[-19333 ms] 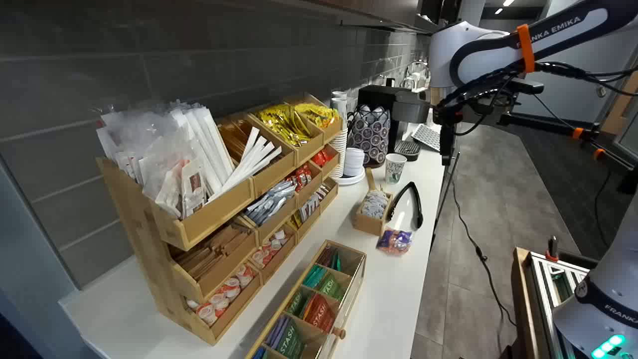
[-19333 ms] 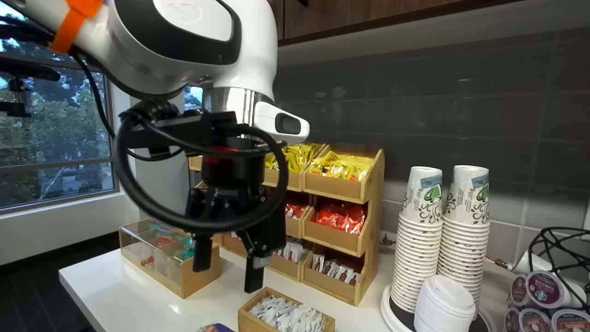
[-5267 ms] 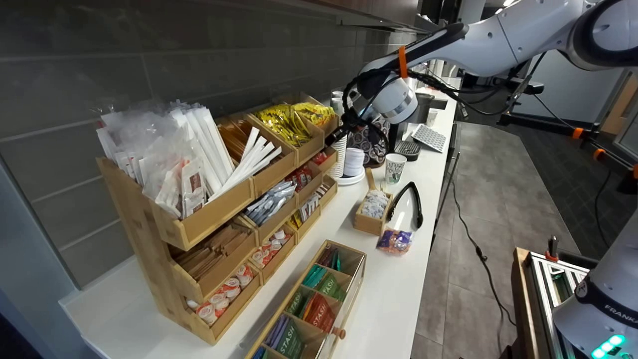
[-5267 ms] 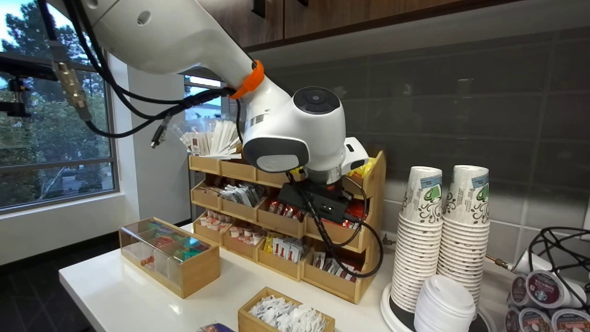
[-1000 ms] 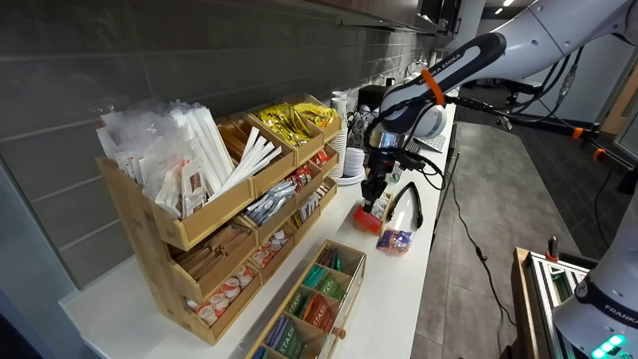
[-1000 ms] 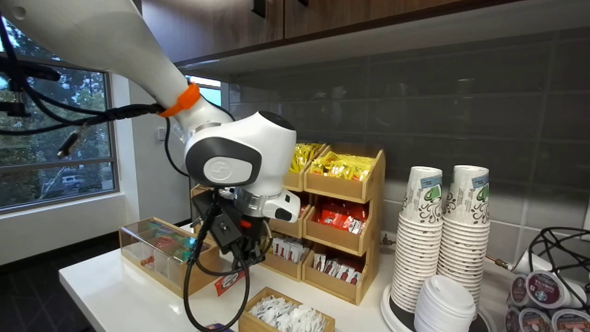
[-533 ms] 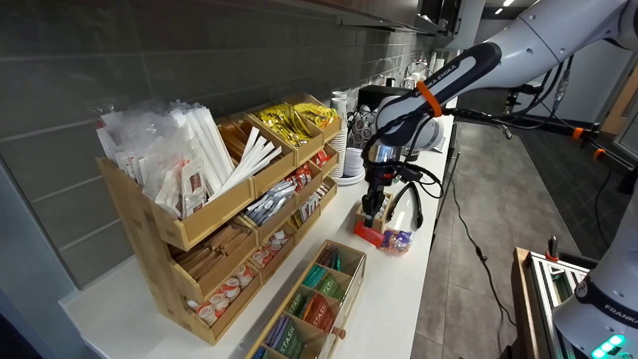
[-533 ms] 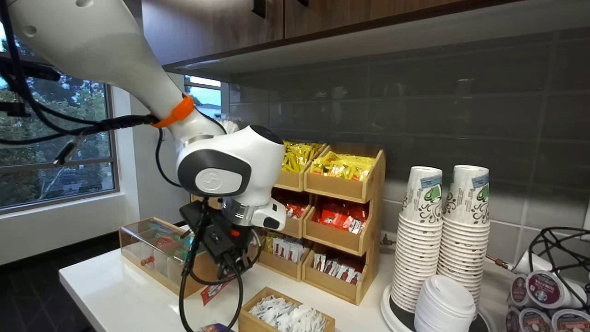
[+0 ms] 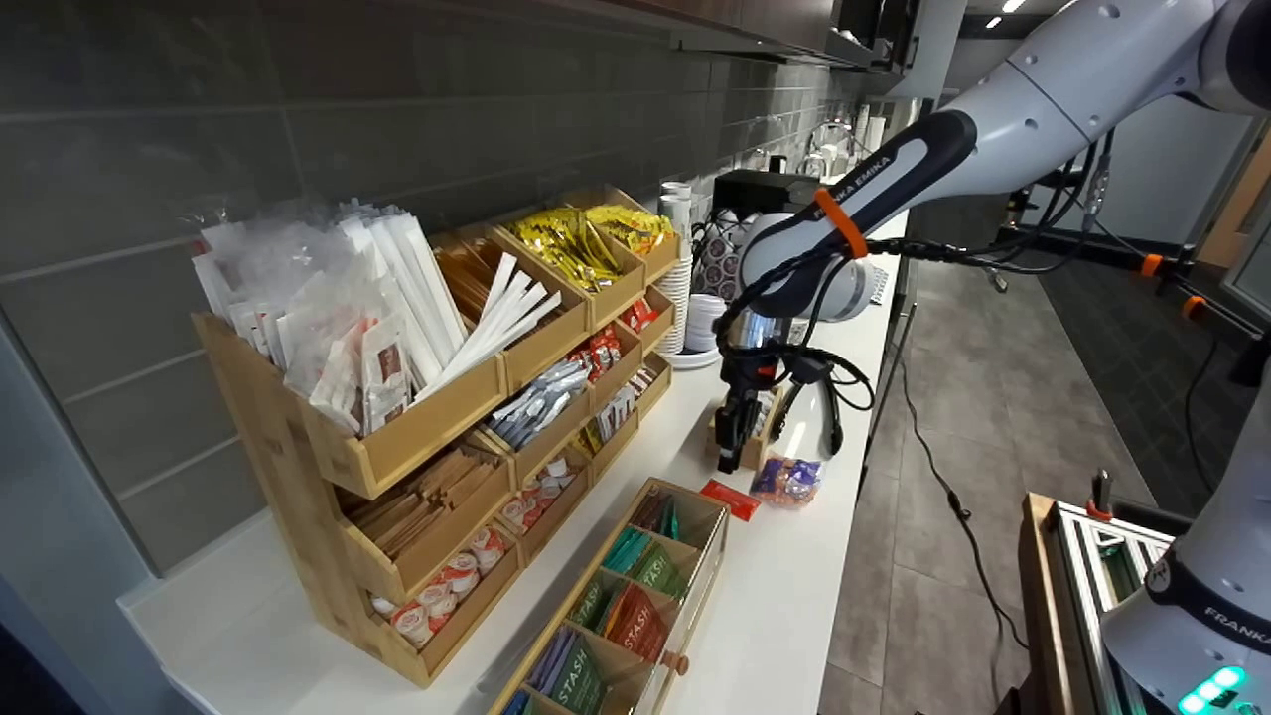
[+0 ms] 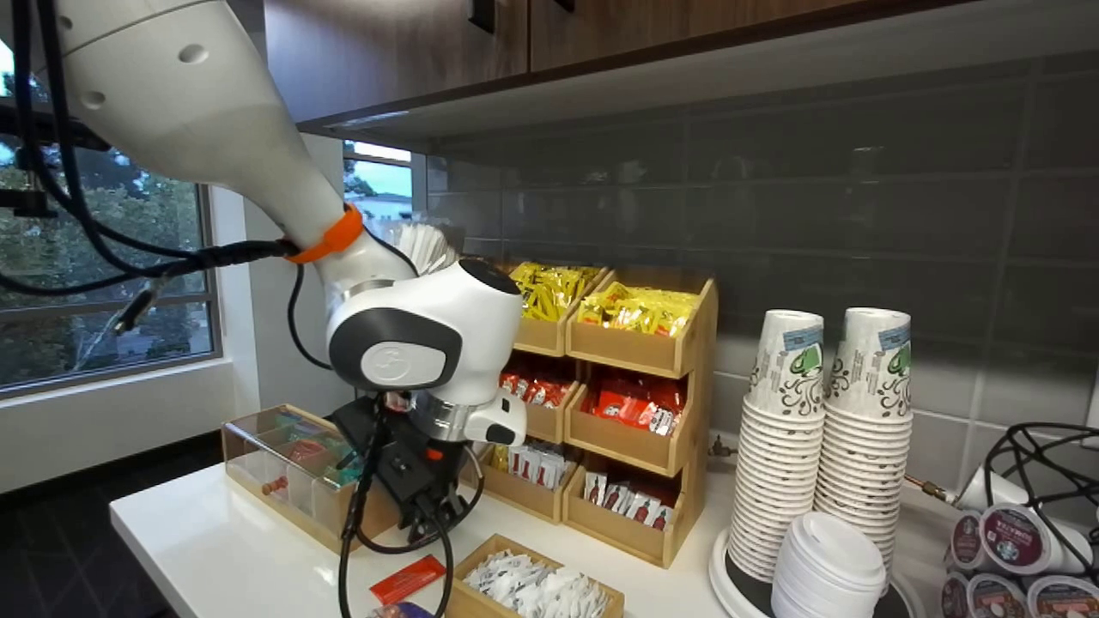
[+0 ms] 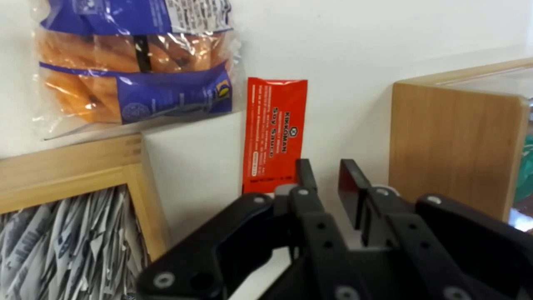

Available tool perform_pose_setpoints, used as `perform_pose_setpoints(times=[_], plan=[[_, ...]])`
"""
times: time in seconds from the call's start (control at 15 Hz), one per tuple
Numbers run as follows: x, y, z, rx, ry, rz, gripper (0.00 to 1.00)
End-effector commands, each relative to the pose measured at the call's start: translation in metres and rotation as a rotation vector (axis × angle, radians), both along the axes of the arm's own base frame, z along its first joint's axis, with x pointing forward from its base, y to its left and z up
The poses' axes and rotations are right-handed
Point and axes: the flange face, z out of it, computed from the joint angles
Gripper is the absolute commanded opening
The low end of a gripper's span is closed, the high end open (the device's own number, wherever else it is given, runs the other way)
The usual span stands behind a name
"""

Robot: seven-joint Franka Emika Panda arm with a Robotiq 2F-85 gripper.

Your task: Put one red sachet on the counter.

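A red sachet [image 11: 275, 133] lies flat on the white counter [image 11: 354, 46] in the wrist view. Both exterior views show this sachet [image 9: 732, 500] [image 10: 408, 580] too, between the purple-labelled bag and the glazed-lid tea box. My gripper [image 11: 327, 168] hangs over the counter near one end of the sachet. Its fingers [image 11: 307, 175] stand apart with a narrow gap, and nothing is between them. The left finger covers a corner of the sachet in the wrist view. More red sachets [image 10: 635, 403] fill a bin of the wooden rack [image 10: 701, 343].
Close by are the bag [image 11: 137, 62], the wooden box of white packets [image 11: 145, 208] and the tea box [image 11: 454, 146]. A black curved object [image 9: 834, 417] lies on the counter beyond the bag. Stacked cups [image 10: 777, 481] stand past the rack.
The jaws have parted and let go of the red sachet. It hung tilted from the gripper before and now lies flat on the counter. The arm has come lower.
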Motion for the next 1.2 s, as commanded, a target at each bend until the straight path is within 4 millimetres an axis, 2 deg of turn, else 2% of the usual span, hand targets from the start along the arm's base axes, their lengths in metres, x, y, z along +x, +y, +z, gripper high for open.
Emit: perform_pose_setpoints(times=[0.0,0.13,0.33,0.4,1.13], plan=[[0.003,0.007,-0.007,0.006,-0.023,0.003,0.56],[0.004,0.010,-0.006,0.007,-0.030,0.006,0.69],[0.004,0.010,0.005,-0.003,-0.051,0.015,0.93],[0.003,0.009,0.009,-0.005,-0.057,0.020,0.99],[-0.013,0.003,0.062,-0.063,-0.113,0.089,1.00]])
